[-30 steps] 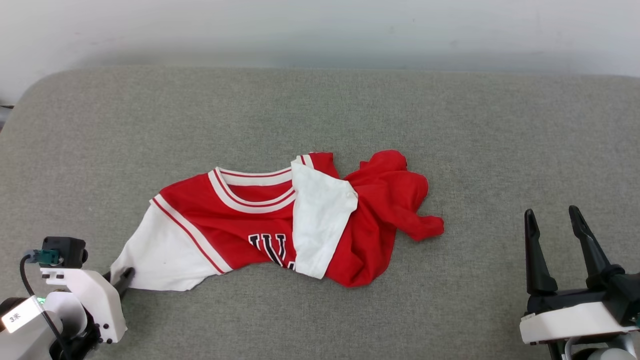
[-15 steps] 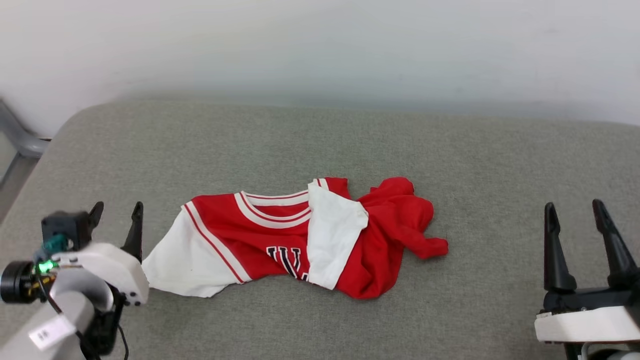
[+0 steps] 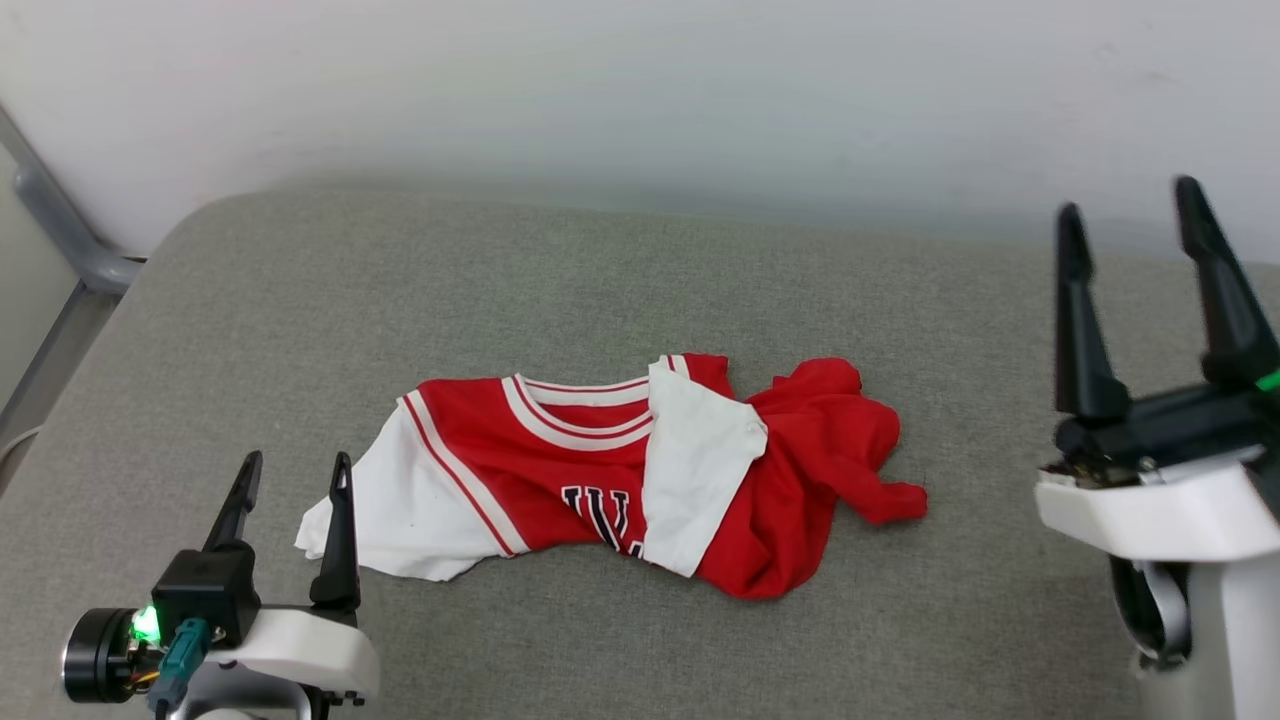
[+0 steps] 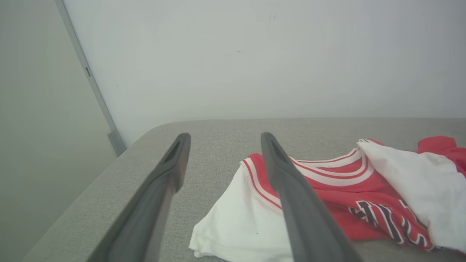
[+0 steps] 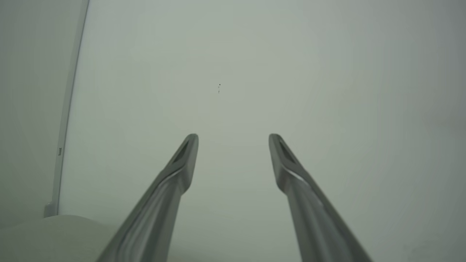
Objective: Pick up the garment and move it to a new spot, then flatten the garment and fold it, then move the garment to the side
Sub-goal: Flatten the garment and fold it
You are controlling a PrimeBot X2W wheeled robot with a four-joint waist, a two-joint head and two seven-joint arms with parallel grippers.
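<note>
Editor: Garment point(image 3: 560, 470) on the bench point(image 3: 700, 270), left to right: what does the frame carry?
Photographer: Left gripper point(image 3: 297, 458) stands with jaws wide and empty at the outer edge of the white sleeve point(image 3: 390, 510), gripping none of it. The garment lies crumpled mid-bench: striped collar point(image 3: 580, 410) up, the other sleeve point(image 3: 700, 470) flopped over the chest print point(image 3: 600, 515), red body point(image 3: 840, 450) bunched to the right. Right gripper point(image 3: 1128, 198), also spread and holding nothing, is raised well apart at far right.
Editor: How will it handle?
Photographer: Light, limp, probably a little slick; it should sag and drag rather than hold shape. I'd pinch at the shoulders or sleeve hems, one each side, so it hangs open for flattening.
Editor: Against a second ago?
Photographer: Then the left gripper was pinched on that sleeve's hem, low on the bench; now it has let go and drawn back. The right one sits higher. The camera shifted too; the garment's lie looks unchanged
</note>
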